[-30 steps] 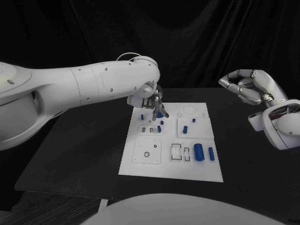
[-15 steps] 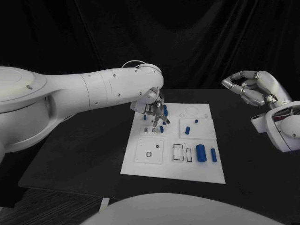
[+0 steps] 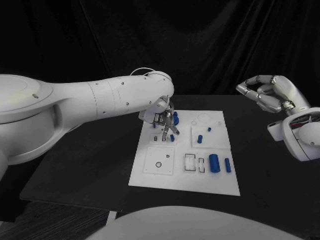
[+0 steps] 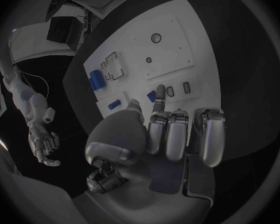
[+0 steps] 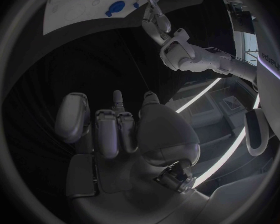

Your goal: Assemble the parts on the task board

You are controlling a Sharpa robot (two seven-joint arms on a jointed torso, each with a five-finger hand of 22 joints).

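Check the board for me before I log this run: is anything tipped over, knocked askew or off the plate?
Nothing stands out. The task board lies flat on the table, and the blue parts all sit on it. The left hand works at its far end; the right hand is raised off to the side, fingers curled, holding nothing.

The left hand [image 3: 162, 116] covers part of the task board [image 3: 185, 181]; whether its fingertips [image 4: 159, 91] pinch a blue part is unclear

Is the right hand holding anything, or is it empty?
Empty. The right hand is raised off to the side of the task board, fingers curled in with nothing between them; the right wrist view shows the same.
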